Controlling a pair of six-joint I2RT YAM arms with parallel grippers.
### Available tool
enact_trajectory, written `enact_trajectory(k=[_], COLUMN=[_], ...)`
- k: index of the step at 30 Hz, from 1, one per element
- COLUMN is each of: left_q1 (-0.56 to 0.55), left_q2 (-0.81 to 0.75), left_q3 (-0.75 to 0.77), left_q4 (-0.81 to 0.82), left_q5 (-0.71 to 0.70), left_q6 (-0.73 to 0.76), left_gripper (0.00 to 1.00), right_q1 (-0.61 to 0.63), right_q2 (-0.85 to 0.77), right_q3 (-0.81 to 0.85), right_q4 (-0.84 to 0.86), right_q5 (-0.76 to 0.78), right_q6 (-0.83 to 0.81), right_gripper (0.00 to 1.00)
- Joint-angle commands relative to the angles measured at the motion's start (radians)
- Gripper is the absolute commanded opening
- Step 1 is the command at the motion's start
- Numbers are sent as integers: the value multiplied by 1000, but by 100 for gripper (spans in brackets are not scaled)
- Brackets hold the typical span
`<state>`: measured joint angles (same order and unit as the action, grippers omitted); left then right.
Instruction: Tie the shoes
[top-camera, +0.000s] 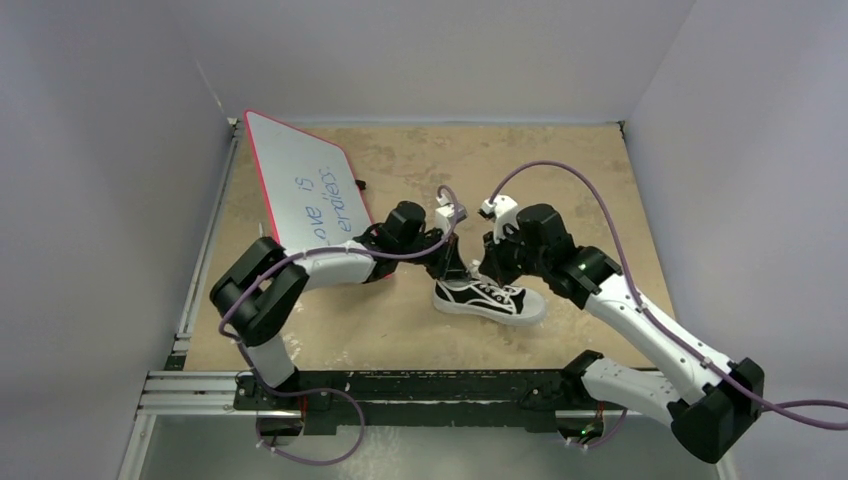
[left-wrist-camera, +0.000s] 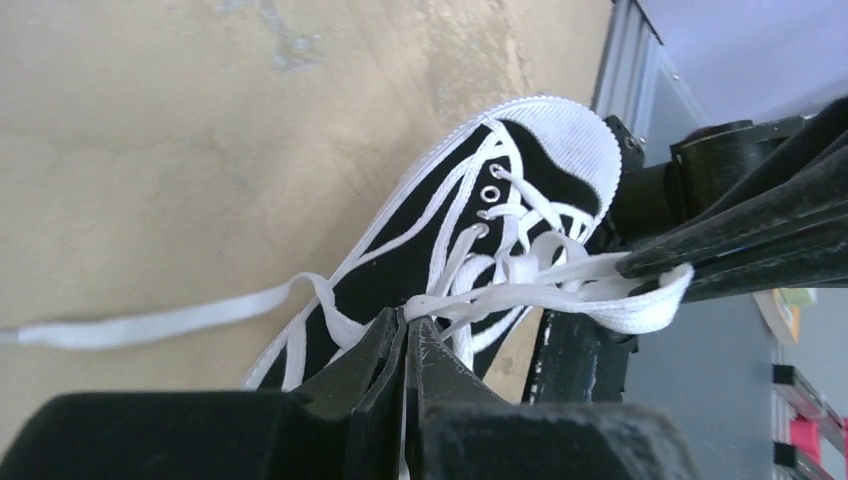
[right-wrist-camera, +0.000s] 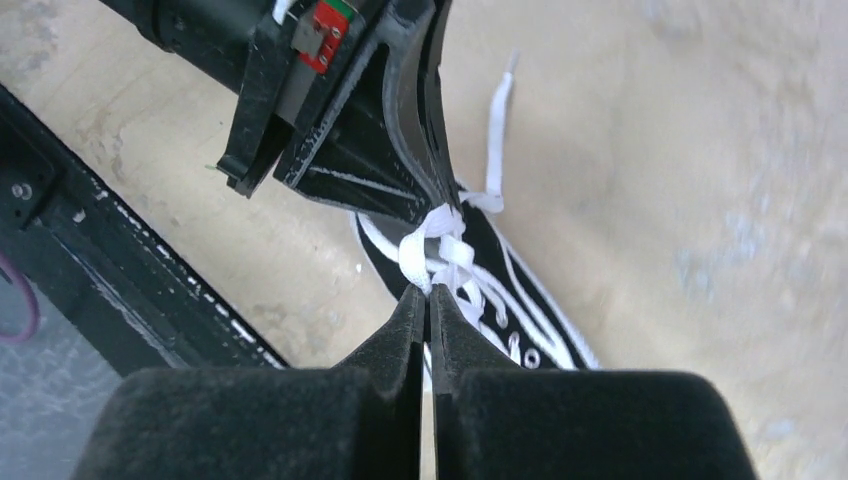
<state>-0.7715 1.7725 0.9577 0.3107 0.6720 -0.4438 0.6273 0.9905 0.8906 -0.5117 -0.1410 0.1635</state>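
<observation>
With sneaker (top-camera: 490, 300) hanging over table (top-camera: 400, 170) centre and left fingers (left-wrist-camera: 385, 345) and right fingers (right-wrist-camera: 405, 322) each pinched shut on lace (left-wrist-camera: 520, 290) just above it, draw apart evenly and low to tighten without lifting it higher.

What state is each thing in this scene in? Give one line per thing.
sneaker: lifted off the table, hanging by its laces.
laces: untied, pinched by both grippers, one end trailing loose.
left gripper: shut on the laces.
right gripper: shut on the laces.
whiteboard: written on.
</observation>
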Motion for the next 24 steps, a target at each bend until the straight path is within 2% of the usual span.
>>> enact_trajectory(k=[1,5,9,14,16,17,19,22,24], left_q1=[28,28,27,24,22,22,22,22,23], left_q2=[-125,-209,-248,-303,-317,-319,-305,-239,-192], left_q3=[-68,-177,-242,-289,-289,-285,-269,-235,-217], left_q4=[-51,8,69,104,96,93,81,60,74], left_q5=[-120,-170,-202,-258,-267,-268,-270,-258,-248], left_q6=[41,-19,-89,-137,-143,-143,-134,-110,-113], left_gripper=[0,0,0,0,0,0,0,0,0], right_q1=[-24,-70,-180,-183,-182,-182,-183,-181,-183], right_q2=[61,138,248,266,272,269,244,174,133], right_q3=[12,13,92,105,120,113,50,-80,-132], right_q4=[276,343,242,217,130,106,141,294,295], right_q5=[-178,-313,-627,-721,-743,-723,-667,-396,-300], right_q6=[-280,-423,-549,-580,-613,-602,-478,-146,-3], right_gripper=[0,0,0,0,0,0,0,0,0])
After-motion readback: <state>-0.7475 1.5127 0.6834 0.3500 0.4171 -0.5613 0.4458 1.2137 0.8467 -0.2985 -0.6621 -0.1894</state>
